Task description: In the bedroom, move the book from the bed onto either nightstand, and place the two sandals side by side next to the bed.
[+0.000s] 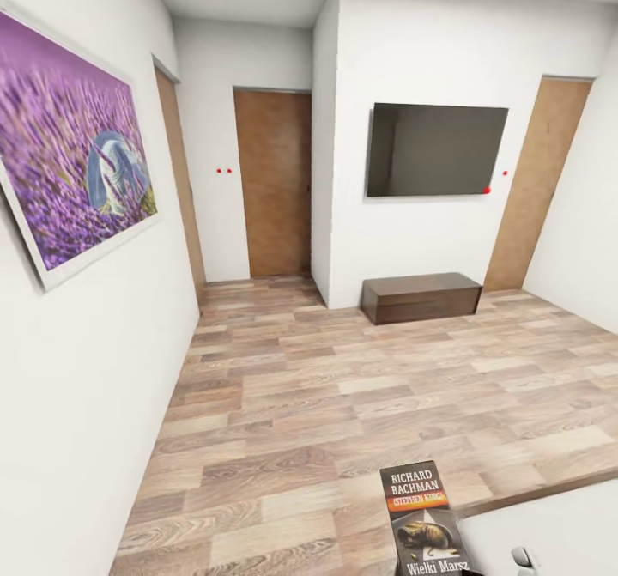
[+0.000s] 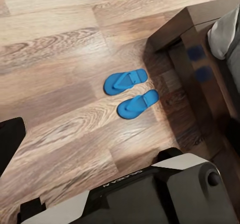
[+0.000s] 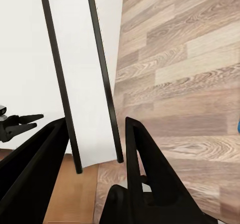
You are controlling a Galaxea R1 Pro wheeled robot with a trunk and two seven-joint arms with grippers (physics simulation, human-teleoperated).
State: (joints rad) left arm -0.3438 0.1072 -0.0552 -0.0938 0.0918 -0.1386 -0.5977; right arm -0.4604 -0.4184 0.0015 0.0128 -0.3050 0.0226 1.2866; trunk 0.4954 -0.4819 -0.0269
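My right end effector (image 3: pixel 95 149) grips the book (image 1: pixel 425 520) edge-on between its fingers, held upright for carrying toward a nightstand. Below my left arm, two blue sandals (image 2: pixel 131 92) lie side by side (just beside the bed (image 2: pixel 200 58)); that end effector's opening I cannot tell.

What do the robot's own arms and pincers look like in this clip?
The right pincer has two matte black fingers, broad at the base and tapering to blunt points, joined by a black knuckle. In the left wrist view, a body part has a light grey rounded shell over dark grey panels, with small pale lettering I can't read. A small grey-white piece shows in the head view.
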